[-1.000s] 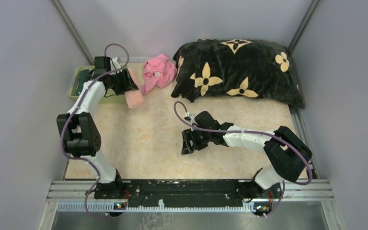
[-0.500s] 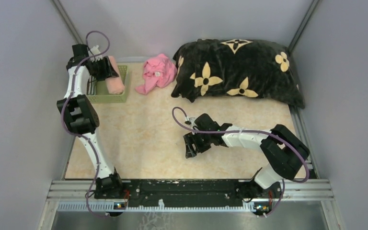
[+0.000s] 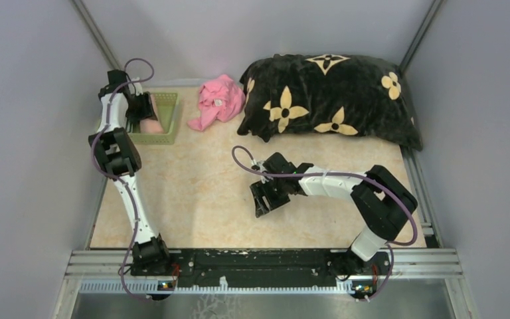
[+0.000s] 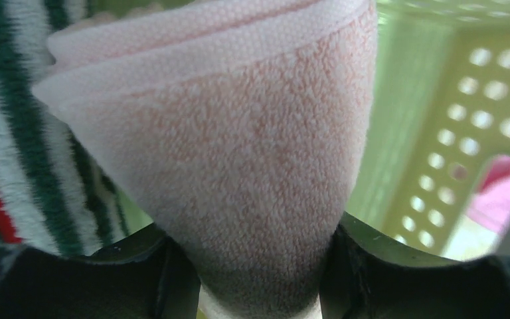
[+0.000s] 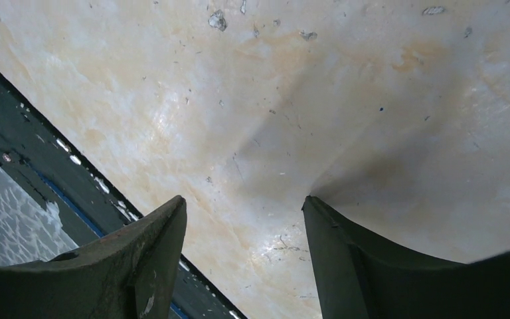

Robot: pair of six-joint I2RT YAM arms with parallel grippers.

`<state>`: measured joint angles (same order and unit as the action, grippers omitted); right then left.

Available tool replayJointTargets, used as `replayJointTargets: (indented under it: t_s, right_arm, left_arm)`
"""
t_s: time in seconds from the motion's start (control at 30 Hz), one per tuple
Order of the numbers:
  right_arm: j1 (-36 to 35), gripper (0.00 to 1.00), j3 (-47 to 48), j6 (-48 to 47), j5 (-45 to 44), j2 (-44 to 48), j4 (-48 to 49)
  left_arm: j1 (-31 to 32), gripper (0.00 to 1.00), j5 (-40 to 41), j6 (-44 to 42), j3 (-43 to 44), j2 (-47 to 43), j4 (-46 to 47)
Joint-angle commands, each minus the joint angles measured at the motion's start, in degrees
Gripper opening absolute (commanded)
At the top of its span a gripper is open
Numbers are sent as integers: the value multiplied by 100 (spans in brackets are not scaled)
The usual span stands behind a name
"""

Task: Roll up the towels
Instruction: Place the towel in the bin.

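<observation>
my right pincer (image 5: 246, 226): spread, nothing between, low over the bench (image 5: 305, 100) | my left pincer (image 4: 259, 266): pinching the salmon towel (image 4: 239, 166) inside the green basket (image 4: 451, 133) | striped green towel (image 4: 13, 166): in that basket, just beside the salmon one | far: bright pink cloth (image 3: 218, 100), then black flowered blanket (image 3: 332, 100)

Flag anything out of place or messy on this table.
The bright pink cloth lies crumpled in a heap at the back, between the green basket and the black blanket. It contrasts with the salmon towel, which the left gripper holds in the basket beside the striped towel.
</observation>
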<state>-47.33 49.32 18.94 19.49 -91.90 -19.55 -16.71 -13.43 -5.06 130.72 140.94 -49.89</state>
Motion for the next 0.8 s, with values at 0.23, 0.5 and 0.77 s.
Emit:
replayJointTargets:
  t_s: [0.23,0.5,0.77]
  right_arm:
    - [31,65,569,48,-365,-484,-454]
    - [24,65,876,129,-435,-714,-769]
    - [-60,65,1114,189,-585,-761,-992]
  left_arm:
    - [87,52,2905,-747,406,853,291]
    - [243,70,4165,-1578,179,862,1222]
    - [260,86,3729,-1543,26,793,1281]
